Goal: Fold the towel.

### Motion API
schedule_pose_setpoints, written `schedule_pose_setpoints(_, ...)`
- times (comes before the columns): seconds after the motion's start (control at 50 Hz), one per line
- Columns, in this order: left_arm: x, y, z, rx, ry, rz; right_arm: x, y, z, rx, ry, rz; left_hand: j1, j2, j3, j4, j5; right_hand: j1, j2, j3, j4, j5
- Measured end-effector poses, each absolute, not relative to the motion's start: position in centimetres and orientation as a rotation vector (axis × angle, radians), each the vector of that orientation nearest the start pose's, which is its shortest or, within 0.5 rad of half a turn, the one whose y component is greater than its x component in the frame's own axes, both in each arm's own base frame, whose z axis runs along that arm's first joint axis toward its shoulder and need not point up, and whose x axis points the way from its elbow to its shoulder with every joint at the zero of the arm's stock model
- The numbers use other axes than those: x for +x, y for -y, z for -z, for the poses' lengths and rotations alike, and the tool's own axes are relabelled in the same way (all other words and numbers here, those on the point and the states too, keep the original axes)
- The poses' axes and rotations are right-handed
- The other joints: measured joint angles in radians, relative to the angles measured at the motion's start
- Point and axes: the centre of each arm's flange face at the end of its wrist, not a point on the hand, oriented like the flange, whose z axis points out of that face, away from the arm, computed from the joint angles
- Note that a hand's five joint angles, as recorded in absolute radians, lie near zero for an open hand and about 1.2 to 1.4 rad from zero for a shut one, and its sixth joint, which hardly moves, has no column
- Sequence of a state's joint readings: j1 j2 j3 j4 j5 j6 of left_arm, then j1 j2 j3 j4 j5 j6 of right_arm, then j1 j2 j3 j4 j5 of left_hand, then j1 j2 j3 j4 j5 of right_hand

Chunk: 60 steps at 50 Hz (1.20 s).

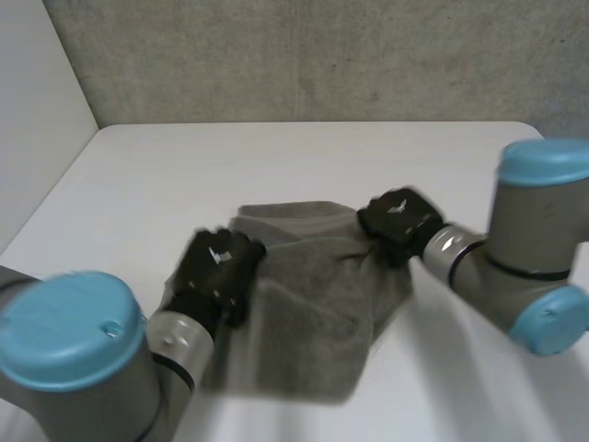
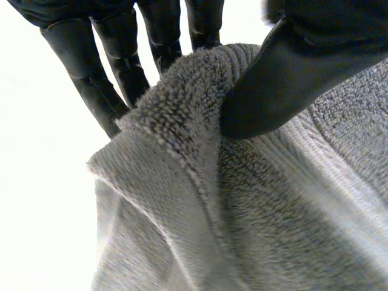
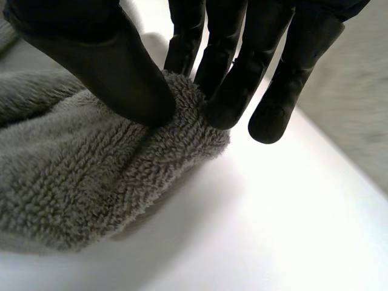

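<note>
A grey towel hangs rumpled over the white table between my two arms. My left hand sits at the towel's left edge. In the left wrist view its thumb presses a raised fold of towel against its fingers. My right hand is on the towel's far right corner. In the right wrist view the thumb and fingers pinch that corner of the towel above the table.
The grey wall runs along the table's far edge. Bare white table lies beyond the towel and to both sides of it.
</note>
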State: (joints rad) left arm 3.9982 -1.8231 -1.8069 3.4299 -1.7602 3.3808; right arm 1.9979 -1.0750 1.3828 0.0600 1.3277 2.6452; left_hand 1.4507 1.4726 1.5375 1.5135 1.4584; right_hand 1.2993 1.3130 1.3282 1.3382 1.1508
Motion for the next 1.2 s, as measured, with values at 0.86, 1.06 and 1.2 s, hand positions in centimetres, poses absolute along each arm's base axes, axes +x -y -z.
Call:
schedule_pose_setpoints(0.86,-27.2,32.2,-16.3,0.437,-2.392,2.042,34.5,35.5,-16.6,-1.733,-1.977,1.897,-0.321,-0.339,-0.398,-0.396,-0.328,-0.757,-0.787,-0.773,-0.779,-0.804)
schedule_pose_setpoints(1.06,-26.0,33.6,-17.1,0.397,-2.413,1.985,33.9,34.4,-19.4,-1.517,-2.024,1.965,-1.17,-1.198,-1.269,-1.236,-1.219,-1.062,-1.065,-1.083,-1.082,-1.093)
schedule_pose_setpoints(1.2,-25.4,31.9,-20.7,0.376,-2.364,2.069,31.3,30.0,-23.3,-1.296,-2.067,1.923,-1.171,-1.198,-1.271,-1.236,-1.216,-1.065,-1.065,-1.083,-1.082,-1.093)
